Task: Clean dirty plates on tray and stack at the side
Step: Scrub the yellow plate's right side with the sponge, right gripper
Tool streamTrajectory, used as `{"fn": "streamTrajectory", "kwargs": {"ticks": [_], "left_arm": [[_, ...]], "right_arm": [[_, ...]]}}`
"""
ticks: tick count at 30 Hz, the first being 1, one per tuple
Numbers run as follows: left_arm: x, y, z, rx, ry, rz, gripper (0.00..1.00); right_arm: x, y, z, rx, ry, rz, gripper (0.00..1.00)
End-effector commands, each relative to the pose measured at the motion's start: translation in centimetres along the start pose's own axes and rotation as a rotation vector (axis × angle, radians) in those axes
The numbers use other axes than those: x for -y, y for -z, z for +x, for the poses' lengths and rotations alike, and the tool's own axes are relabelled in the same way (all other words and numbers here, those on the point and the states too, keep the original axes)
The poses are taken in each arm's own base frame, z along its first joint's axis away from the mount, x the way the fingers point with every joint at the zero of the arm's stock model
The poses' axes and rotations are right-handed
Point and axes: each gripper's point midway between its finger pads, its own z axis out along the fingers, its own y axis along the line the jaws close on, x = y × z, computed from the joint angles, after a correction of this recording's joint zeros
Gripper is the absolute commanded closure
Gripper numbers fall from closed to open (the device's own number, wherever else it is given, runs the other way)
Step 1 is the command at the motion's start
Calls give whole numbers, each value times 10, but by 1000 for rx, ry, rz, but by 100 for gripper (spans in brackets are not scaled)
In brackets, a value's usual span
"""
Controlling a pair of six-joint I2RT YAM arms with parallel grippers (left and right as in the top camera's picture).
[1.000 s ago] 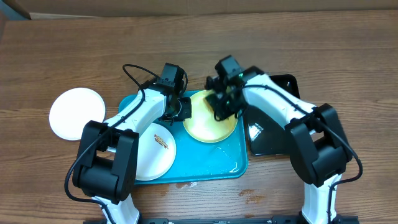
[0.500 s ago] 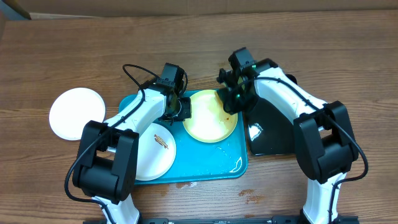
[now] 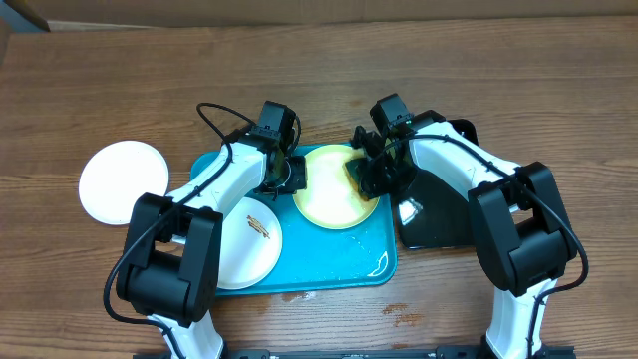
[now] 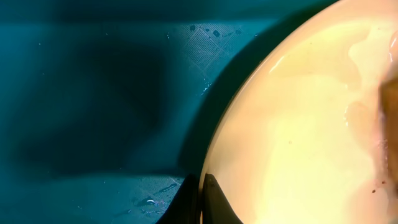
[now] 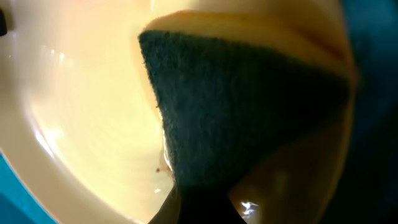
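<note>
Overhead, my left tool pinches the light, slick plate by its rim, likely the safest hold, while my right tool clamps the sponge.

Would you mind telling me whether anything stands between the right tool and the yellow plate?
Only the sponge that the right tool is shut on. It lies against the right part of the yellow plate. Nothing else visible is between them.

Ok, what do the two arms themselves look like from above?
Left arm and right arm match: glossy white links, bulky black joint housings. Left gripper and right gripper are black. A thin black cable loops beside the left forearm.
</note>
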Motion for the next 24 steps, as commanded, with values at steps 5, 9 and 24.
{"fn": "streamTrajectory", "kwargs": {"ticks": [5,9,24], "left_arm": [[-4,-2,-3,5,16,-16,96],[-4,-2,-3,5,16,-16,96],[-4,-2,-3,5,16,-16,96]], "right_arm": [[-2,-10,16,-58,-80,-24,96],[-5,-10,10,-34,-97,-39,96],[-11,-10,0,5,-81,-81,96]]}}
